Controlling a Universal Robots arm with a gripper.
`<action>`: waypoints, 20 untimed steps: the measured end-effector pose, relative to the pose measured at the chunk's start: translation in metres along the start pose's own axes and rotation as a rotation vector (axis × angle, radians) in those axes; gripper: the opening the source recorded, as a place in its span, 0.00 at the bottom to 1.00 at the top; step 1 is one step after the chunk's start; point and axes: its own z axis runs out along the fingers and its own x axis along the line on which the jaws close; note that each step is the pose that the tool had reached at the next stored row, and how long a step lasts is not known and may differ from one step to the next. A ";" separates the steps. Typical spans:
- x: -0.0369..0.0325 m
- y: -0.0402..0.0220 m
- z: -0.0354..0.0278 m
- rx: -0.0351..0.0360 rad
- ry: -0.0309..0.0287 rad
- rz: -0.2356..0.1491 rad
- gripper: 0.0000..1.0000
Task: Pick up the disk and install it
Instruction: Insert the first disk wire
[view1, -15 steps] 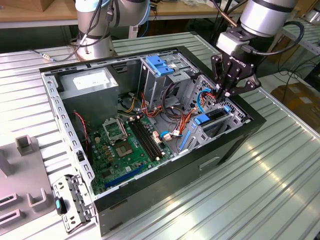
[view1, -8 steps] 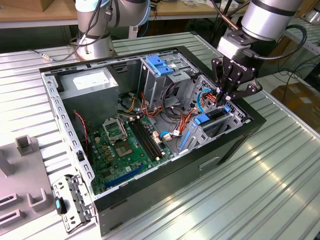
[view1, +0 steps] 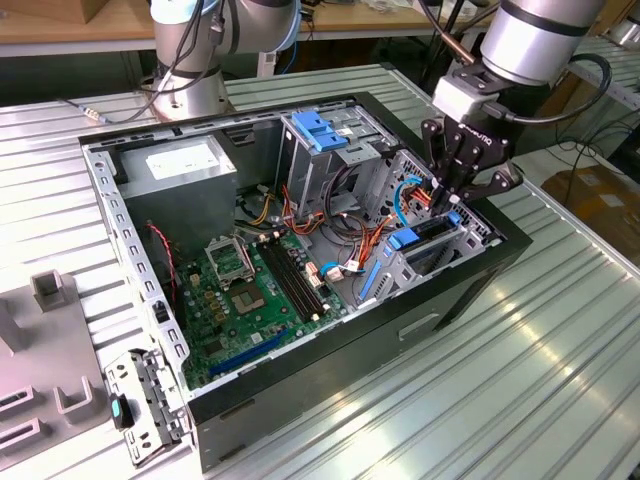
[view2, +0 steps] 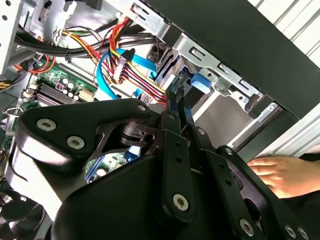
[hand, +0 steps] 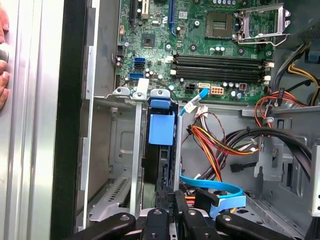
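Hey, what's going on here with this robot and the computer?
A robot arm is working inside an open black desktop computer case lying on a ribbed metal table. Its black end effector is down at the drive bay on the exterior view's right, where the disk with blue plastic side rails stands on edge in a metal slot, beside the green motherboard. A person's hand rests just outside the case.

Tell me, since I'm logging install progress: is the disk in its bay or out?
In. The disk stands on edge down between the bay's metal walls, blue rail tab on top, the gripper at its end.
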 end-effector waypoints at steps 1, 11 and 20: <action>0.0000 0.0001 0.0000 0.0000 0.0001 0.000 0.17; 0.0005 0.0001 0.0000 0.0000 0.0001 0.000 0.17; 0.0012 0.0008 0.0014 -0.0010 -0.0002 0.023 0.17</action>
